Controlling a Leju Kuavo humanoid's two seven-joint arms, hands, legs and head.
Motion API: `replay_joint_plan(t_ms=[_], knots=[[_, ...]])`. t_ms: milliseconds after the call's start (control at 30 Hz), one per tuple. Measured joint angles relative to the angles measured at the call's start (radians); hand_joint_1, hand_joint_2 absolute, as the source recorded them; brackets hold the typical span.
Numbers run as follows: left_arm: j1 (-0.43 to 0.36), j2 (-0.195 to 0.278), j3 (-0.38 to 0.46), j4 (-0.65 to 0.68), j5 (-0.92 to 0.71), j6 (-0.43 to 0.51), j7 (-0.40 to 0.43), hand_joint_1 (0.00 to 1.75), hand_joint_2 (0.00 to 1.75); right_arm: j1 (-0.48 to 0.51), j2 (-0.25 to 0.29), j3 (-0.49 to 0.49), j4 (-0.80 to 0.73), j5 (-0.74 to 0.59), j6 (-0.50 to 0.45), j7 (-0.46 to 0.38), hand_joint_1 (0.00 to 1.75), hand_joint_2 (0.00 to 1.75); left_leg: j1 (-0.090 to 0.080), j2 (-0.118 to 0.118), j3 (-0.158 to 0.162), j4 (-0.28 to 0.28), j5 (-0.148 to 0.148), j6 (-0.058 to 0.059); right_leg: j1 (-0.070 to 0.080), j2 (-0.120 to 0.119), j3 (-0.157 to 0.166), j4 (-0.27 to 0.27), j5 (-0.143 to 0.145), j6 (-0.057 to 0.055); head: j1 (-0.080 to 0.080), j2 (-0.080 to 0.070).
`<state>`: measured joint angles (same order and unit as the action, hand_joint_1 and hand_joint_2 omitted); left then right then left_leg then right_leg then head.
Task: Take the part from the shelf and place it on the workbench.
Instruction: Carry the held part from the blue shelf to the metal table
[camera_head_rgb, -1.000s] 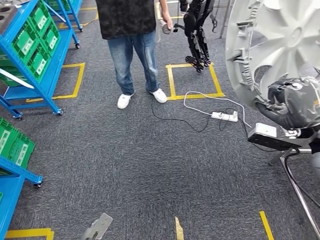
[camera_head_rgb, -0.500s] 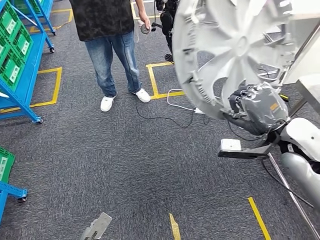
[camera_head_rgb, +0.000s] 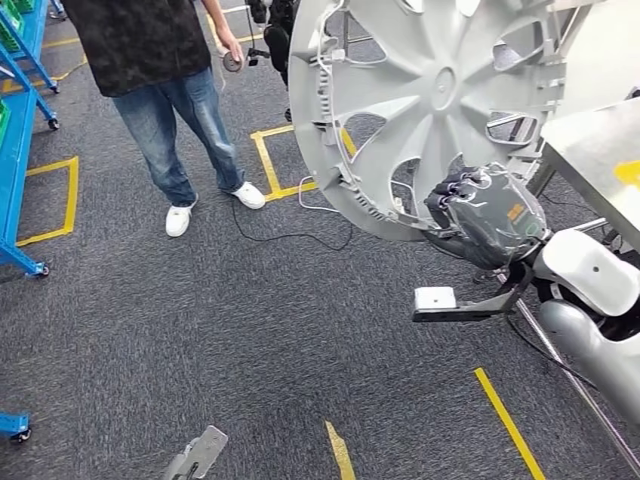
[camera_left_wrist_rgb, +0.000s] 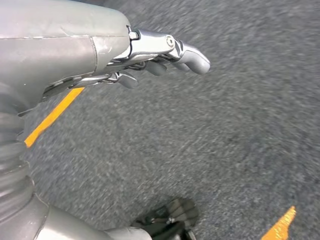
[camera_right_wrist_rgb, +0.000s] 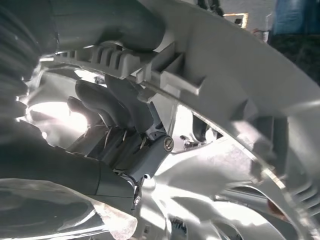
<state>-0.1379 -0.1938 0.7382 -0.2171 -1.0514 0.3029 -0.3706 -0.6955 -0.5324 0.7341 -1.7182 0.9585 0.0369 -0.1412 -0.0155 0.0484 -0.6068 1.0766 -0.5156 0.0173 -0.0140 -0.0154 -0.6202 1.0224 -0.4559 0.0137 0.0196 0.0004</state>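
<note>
The part is a large silver-grey wheel cover (camera_head_rgb: 430, 100) with spokes and cut-outs, held upright in the air at the right of the head view. My right hand (camera_head_rgb: 483, 215), wrapped in clear plastic, grips its lower rim. In the right wrist view its dark fingers (camera_right_wrist_rgb: 113, 105) hook through the back of the cover (camera_right_wrist_rgb: 241, 65). The grey workbench (camera_head_rgb: 596, 160) shows at the far right, just past the cover. My left hand (camera_left_wrist_rgb: 151, 55) hangs over the carpet with fingers stretched out and nothing in it.
A person (camera_head_rgb: 151, 60) in jeans and white shoes stands at the back left, holding a small device. A blue shelf (camera_head_rgb: 19, 120) stands at the left edge. A cable (camera_head_rgb: 287, 235) and yellow tape (camera_head_rgb: 272, 165) lie on the carpet. A stand's black foot (camera_head_rgb: 460, 312) lies below my left hand.
The whole view has swung to the right, so the shelves and the person slid left and the workbench came into sight. My right hand still grips the wheel cover.
</note>
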Motion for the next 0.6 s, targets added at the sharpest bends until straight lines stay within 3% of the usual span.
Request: replay_joint_plan(t_ms=[100, 133, 167, 233, 300, 367, 433, 500, 567, 600], knots=[[0.000, 0.000, -0.003, 0.000, -0.004, -0.004, 0.006, 0.00, 1.75, -0.050, 0.035, 0.031, 0.016, -0.003, 0.037, 0.001, 1.75, 1.75, 0.008, -0.036, -0.079, 0.183, -0.089, -0.011, 0.000, 0.028, -0.003, 0.000, 0.004, -0.010, -0.003, 0.000], [0.000, 0.000, -0.005, 0.000, -0.006, -0.006, 0.009, 0.00, 1.75, -0.067, 0.050, 0.045, 0.025, -0.006, 0.050, 0.004, 1.75, 1.75, 0.010, -0.039, -0.099, 0.226, -0.099, -0.012, 0.001, 0.039, -0.004, 0.000, 0.005, -0.012, -0.003, 0.000], [-0.001, 0.000, -0.008, 0.000, -0.009, -0.007, 0.011, 0.00, 1.75, -0.085, 0.066, 0.060, 0.036, -0.009, 0.062, 0.007, 1.75, 1.75, 0.010, -0.040, -0.104, 0.236, -0.091, -0.011, 0.001, 0.050, -0.005, 0.000, 0.005, -0.012, -0.003, 0.000], [-0.005, 0.000, -0.013, 0.000, -0.016, -0.011, 0.015, 0.00, 1.75, -0.118, 0.101, 0.090, 0.060, -0.011, 0.078, 0.017, 1.75, 1.75, 0.011, -0.052, -0.066, 0.146, -0.023, -0.006, 0.001, 0.072, -0.004, 0.000, 0.007, -0.010, -0.003, 0.000], [-0.009, 0.000, -0.019, 0.000, -0.021, -0.014, 0.017, 0.00, 1.75, -0.147, 0.139, 0.120, 0.086, -0.009, 0.083, 0.028, 1.75, 1.75, 0.013, -0.091, -0.011, 0.019, 0.036, 0.000, 0.001, 0.091, -0.007, 0.001, 0.010, -0.005, -0.002, 0.000], [-0.012, 0.000, -0.025, 0.000, -0.025, -0.016, 0.021, 0.00, 1.75, -0.166, 0.176, 0.148, 0.111, -0.008, 0.081, 0.041, 1.75, 1.75, 0.012, -0.114, 0.010, -0.035, 0.045, 0.004, -0.002, 0.107, -0.016, 0.002, 0.017, 0.006, -0.003, 0.000], [-0.016, -0.001, -0.031, 0.000, -0.027, -0.017, 0.025, 0.00, 1.75, -0.175, 0.203, 0.173, 0.132, -0.011, 0.076, 0.053, 1.75, 1.75, 0.012, -0.100, 0.013, -0.049, 0.047, 0.010, -0.006, 0.118, -0.025, -0.001, 0.021, 0.018, -0.004, 0.000], [-0.019, -0.001, -0.036, 0.000, -0.029, -0.017, 0.028, 0.00, 1.75, -0.183, 0.219, 0.195, 0.147, -0.016, 0.069, 0.063, 1.75, 1.75, 0.014, -0.083, 0.017, -0.063, 0.056, 0.022, -0.003, 0.089, -0.045, 0.029, -0.002, 0.024, 0.000, 0.000], [-0.019, -0.002, -0.040, 0.000, -0.031, -0.017, 0.029, 0.00, 1.75, -0.193, 0.231, 0.213, 0.159, -0.019, 0.061, 0.069, 1.75, 1.75, 0.012, -0.065, 0.019, -0.069, 0.061, 0.030, 0.001, 0.043, -0.095, 0.135, -0.059, 0.028, 0.005, 0.000], [-0.018, -0.002, -0.041, 0.000, -0.032, -0.017, 0.029, 0.00, 1.75, -0.196, 0.235, 0.221, 0.164, -0.019, 0.058, 0.070, 1.75, 1.75, 0.011, -0.056, 0.018, -0.068, 0.061, 0.031, 0.001, 0.031, -0.125, 0.202, -0.086, 0.031, 0.006, 0.000]])
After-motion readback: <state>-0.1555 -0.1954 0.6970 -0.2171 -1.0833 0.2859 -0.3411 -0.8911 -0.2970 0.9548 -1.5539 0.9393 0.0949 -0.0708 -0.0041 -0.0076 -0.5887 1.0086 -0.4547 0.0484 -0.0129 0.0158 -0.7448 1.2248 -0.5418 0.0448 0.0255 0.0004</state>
